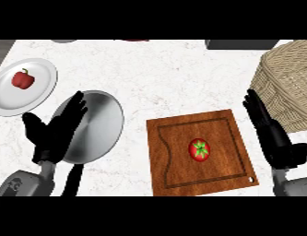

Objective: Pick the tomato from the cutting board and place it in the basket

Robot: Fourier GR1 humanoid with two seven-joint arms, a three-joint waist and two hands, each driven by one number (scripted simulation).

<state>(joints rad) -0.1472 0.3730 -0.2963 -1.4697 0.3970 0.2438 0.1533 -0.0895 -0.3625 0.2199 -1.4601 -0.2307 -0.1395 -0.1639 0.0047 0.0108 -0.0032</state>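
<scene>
The tomato [198,150] lies on the wooden cutting board [173,161], a little to the right of the board's middle, with its green stem part turned up. Both hands are apart from it. The cutting board lies near the front edge of the white marble counter [169,78], to the right of the centre. It is slightly turned, so its sides do not run parallel with the counter's edge.

The right hand [273,133] is open: its fingers are straight and point toward the far edge, and it holds nothing. It shows just beside the right edge of the cutting board, between the board and the basket [298,73]. The basket is woven, of a light straw colour, and stands at the far right corner of the counter, partly cut by the right edge of the view. What is inside it I cannot tell.

The left hand [55,131] is also open, with straight fingers up, near the front left corner of the counter. It overlaps the left rim of a steel frying pan [101,122], whose black handle [71,177] points to the front edge. Whether the hand touches the pan cannot be told. Behind it, at the left edge, a white plate [6,103] carries a red bell pepper [23,79]. A dark grey object [241,44] shows at the far edge, cut off
</scene>
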